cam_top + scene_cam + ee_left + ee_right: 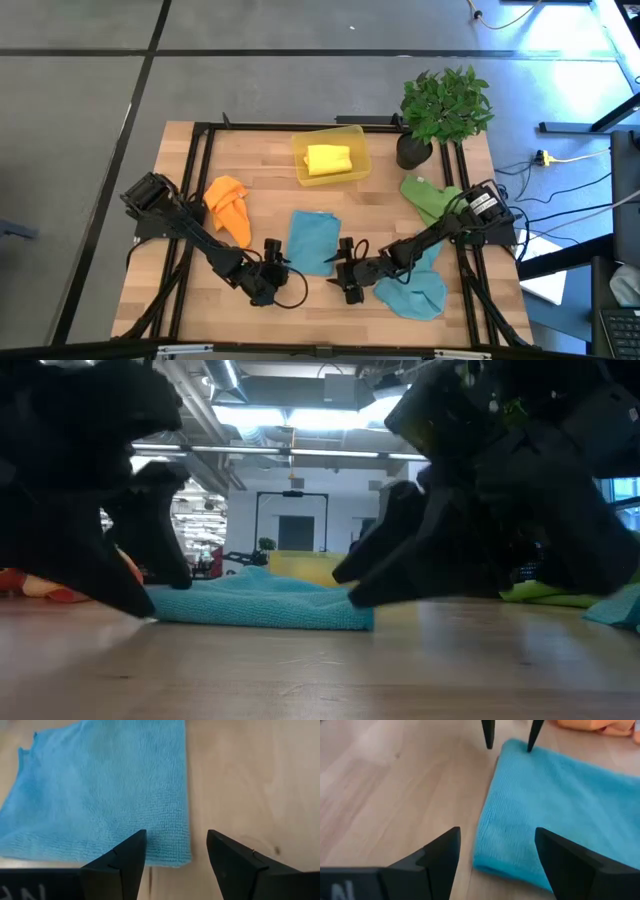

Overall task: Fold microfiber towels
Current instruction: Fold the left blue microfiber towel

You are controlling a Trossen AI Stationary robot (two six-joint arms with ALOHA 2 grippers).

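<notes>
Both grippers are moving slowly, low at the near edge of the folded teal-blue towel (313,241) mid-table, fingers spread wide, nothing in them. The left gripper (272,262) is at its near left corner, the right gripper (345,266) at the near right one. Another teal-blue towel (415,290) lies crumpled near right under the right arm. The orange towel (229,206) is bunched on the left, the green towel (428,197) on the right, and the yellow towel (329,160) sits in the yellow bin (358,140) at the far side, beside a potted plant (443,105).
</notes>
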